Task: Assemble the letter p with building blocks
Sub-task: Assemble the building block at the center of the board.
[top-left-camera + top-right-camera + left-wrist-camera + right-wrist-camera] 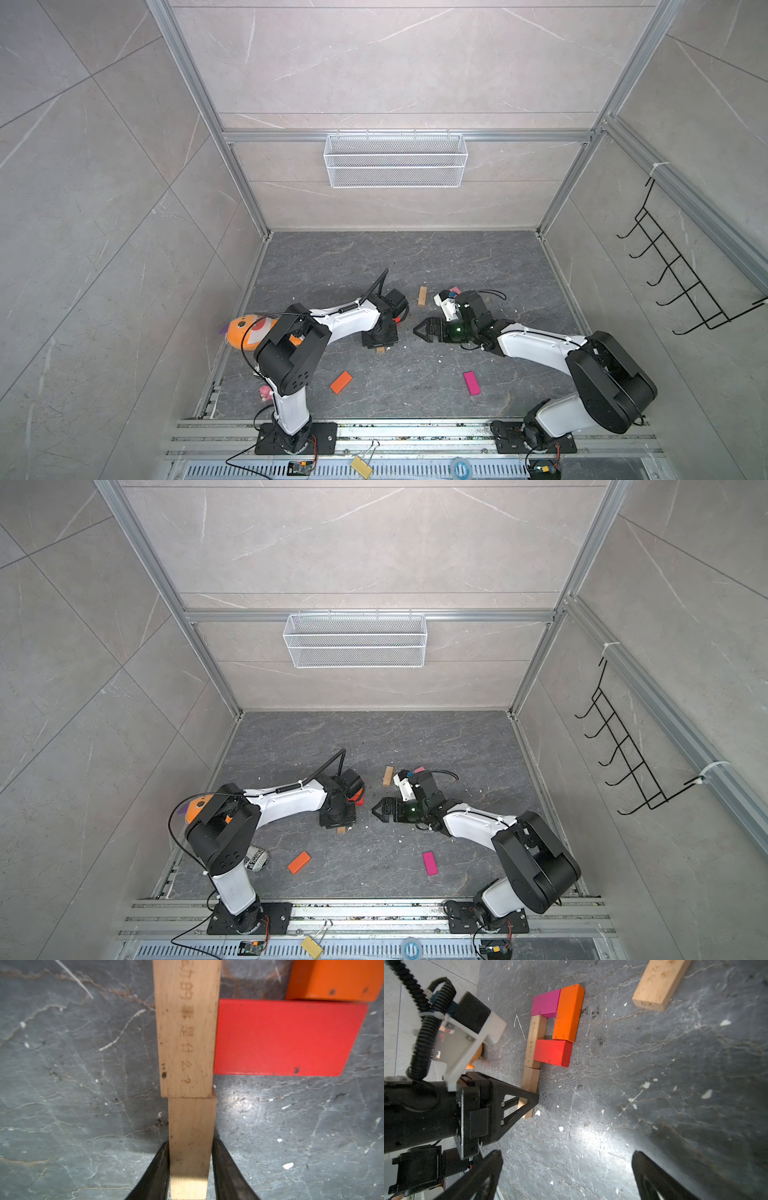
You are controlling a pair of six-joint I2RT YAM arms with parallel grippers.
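Nearest the bases: loose orange block (pixel 341 382) and loose magenta block (pixel 471 382), flat on the dark table (pixel 415 257), well apart.

Next back: left gripper (pixel 190 1147) points down. Its fingers (pixel 160 1167) press both long sides of the lower tan block (pixel 192 1126), so it's pinching it. That block lies flat on the table.

Its far end butts the engraved tan block (pixel 187 1028), slightly offset sideways. The two make the stem.

Letter p (pixel 550 1028) lies flat right there:
- red block (pixel 286 1036) touches the stem's side
- loop orange block (pixel 568 1014) butts the red one
- loop magenta block (pixel 546 1002) closes the top, touching the stem end

Right gripper (pixel 566 1159) sits just beside the P, aimed at it. Jaws are spread wide, nothing between them.

Further back: spare tan block (pixel 422 296) lies alone near the right wrist. A light pink block (pixel 455 289) peeks out behind that wrist.

Plush fish (pixel 243 330) is at the table's left edge, partly hidden by the left arm.
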